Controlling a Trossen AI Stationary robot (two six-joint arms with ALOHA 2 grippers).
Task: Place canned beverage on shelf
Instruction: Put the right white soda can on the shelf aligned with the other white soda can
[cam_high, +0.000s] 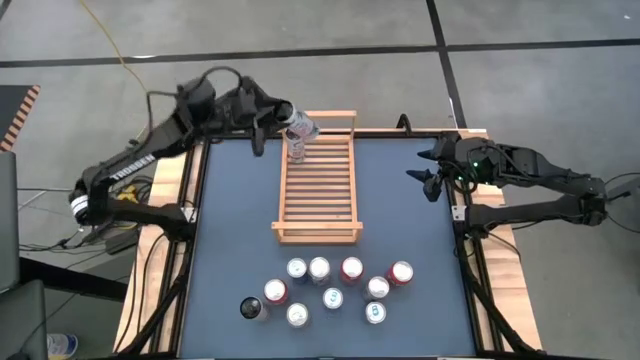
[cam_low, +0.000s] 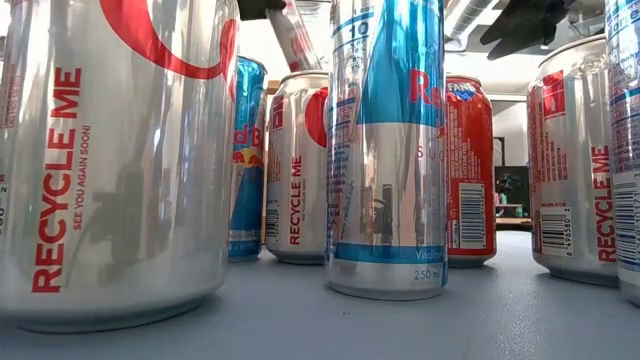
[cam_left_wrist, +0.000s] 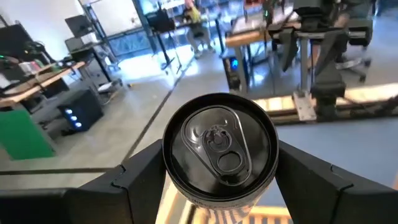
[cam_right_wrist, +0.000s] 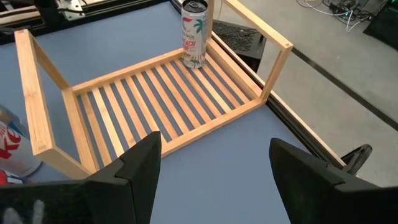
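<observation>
A white can with a palm-tree print (cam_right_wrist: 194, 34) is at the far-left corner of the light-wood slatted shelf (cam_high: 318, 185), which lies on the blue table. My left gripper (cam_high: 290, 124) is above it and shut on another can; the left wrist view looks nearly level at its lid (cam_left_wrist: 219, 144). In the low view the can (cam_low: 297, 38) shows slanted behind the near cans. My right gripper (cam_high: 432, 180) is open and empty at the table's right edge, and its fingers frame the shelf (cam_right_wrist: 149, 93) from a distance. My left gripper pinches the can between its two fingers, one on each opposite side of the can's wall (cam_left_wrist: 169, 171), just below the top rim. The fingers come from the side, along the can's length. The can's bottom (cam_right_wrist: 194, 61) is in the air above the shelf, with the can tipped far over.
Several cans (cam_high: 335, 285) stand in a cluster near the table's front edge, with a dark-topped one (cam_high: 250, 308) at their left. The shelf's raised rails (cam_high: 318, 232) stand at its near and far ends. The slats between the can and the near rail are bare.
</observation>
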